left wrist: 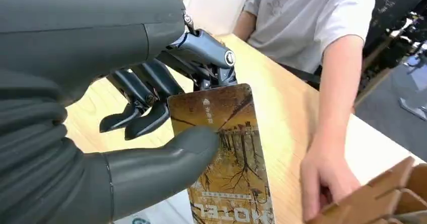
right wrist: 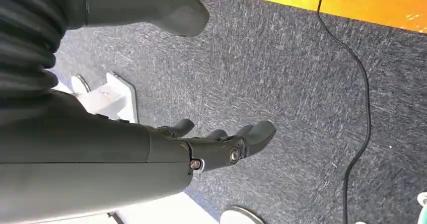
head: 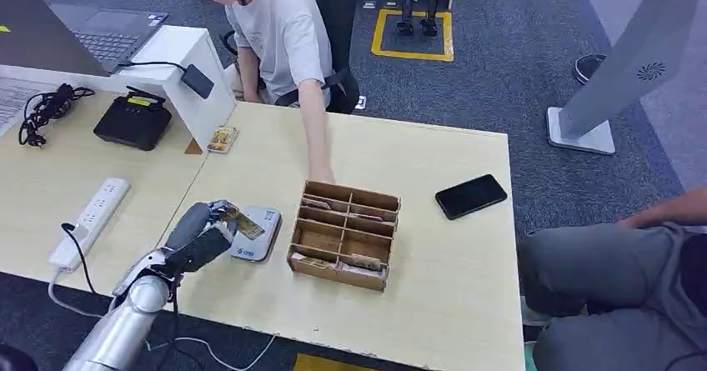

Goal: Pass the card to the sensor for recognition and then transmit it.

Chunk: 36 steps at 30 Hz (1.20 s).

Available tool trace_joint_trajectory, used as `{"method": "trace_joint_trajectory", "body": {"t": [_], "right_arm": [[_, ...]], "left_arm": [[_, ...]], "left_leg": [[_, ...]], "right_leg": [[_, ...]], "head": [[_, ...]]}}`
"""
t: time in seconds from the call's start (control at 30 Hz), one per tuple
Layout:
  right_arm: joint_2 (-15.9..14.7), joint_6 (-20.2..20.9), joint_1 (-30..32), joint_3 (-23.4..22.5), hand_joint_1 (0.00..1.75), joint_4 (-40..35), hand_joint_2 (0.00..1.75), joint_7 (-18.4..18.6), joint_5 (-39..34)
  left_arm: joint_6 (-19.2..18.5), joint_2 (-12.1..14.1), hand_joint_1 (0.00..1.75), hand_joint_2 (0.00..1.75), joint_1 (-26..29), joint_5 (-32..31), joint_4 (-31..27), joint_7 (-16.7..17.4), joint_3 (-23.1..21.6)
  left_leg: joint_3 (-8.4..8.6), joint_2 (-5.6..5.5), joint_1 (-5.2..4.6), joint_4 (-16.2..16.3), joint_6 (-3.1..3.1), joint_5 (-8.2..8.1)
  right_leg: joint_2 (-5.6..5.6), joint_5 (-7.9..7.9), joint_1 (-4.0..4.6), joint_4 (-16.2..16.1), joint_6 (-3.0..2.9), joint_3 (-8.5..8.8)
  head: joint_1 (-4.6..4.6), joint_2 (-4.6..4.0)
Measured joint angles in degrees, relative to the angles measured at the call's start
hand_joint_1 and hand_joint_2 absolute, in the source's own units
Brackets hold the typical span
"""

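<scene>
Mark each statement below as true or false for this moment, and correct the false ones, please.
1. The left robot hand holds a card between its thumb and fingers. True.
2. The card is held over the black phone. False: it is over the grey sensor pad; the phone lies apart, on the far side of the wooden box.
3. A person's hand rests at the edge of the wooden box. True.
4. The right robot hand grips a second card. False: it hangs over the carpet and holds nothing.
5. The white power strip lies on the floor. False: it lies on the table.
</scene>
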Motion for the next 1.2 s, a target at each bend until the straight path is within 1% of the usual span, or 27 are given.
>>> {"method": "trace_joint_trajectory", "body": {"t": [0.07, 0.17, 0.3, 0.87, 1.0, 1.2], "right_arm": [[0.0, 0.0, 0.0, 0.0, 0.00, 0.0, 1.75, 0.0, 0.1], [0.0, 0.0, 0.0, 0.0, 0.00, 0.0, 1.75, 0.0, 0.2], [0.0, 0.0, 0.0, 0.0, 0.00, 0.0, 1.75, -0.1, 0.6], [0.0, 0.2, 0.0, 0.0, 0.00, 0.0, 1.75, 0.2, 1.1], [0.0, 0.2, 0.0, 0.0, 0.00, 0.0, 1.75, 0.2, 1.2], [0.0, 0.2, 0.0, 0.0, 0.00, 0.0, 1.75, 0.2, 1.2]], "left_arm": [[2.3, -0.6, 1.75, 1.75, -0.3, -2.5, 1.0, 0.5, 0.0], [4.7, -1.5, 1.75, 1.75, -0.6, -5.4, 2.6, 0.9, -0.1], [9.0, -1.8, 1.75, 1.75, -0.8, -6.4, 4.7, 1.6, 0.1], [8.8, -2.4, 1.75, 1.75, -0.9, -6.5, 7.2, 1.1, 1.4], [9.4, -2.5, 1.75, 1.75, -0.9, -7.3, 7.5, 1.1, 1.4], [9.7, -3.5, 1.75, 1.75, -1.2, -8.9, 8.7, 0.8, 1.4]], "left_leg": [[0.00, 0.00, 0.00, 0.0, 0.00, 0.00], [0.00, 0.00, 0.00, 0.0, 0.00, 0.00], [0.00, 0.00, 0.00, 0.0, 0.00, 0.00], [-0.01, 0.00, 0.00, 0.0, 0.00, 0.00], [-0.01, 0.00, 0.00, 0.0, 0.00, 0.00], [-0.01, -0.01, 0.00, 0.0, 0.00, 0.00]], "right_leg": [[0.00, 0.00, 0.00, 0.0, 0.00, 0.00], [0.00, 0.00, 0.00, 0.0, 0.00, 0.00], [0.01, 0.00, 0.00, 0.0, 0.00, 0.00], [0.00, 0.00, 0.00, 0.0, 0.00, 0.00], [0.00, 0.00, 0.00, 0.0, 0.00, 0.00], [-0.02, 0.00, 0.00, 0.0, 0.00, 0.01]], "head": [[-0.02, 0.00], [0.00, 0.00], [-0.02, 0.00], [-0.02, 0.00], [0.00, 0.00], [0.00, 0.00]]}}
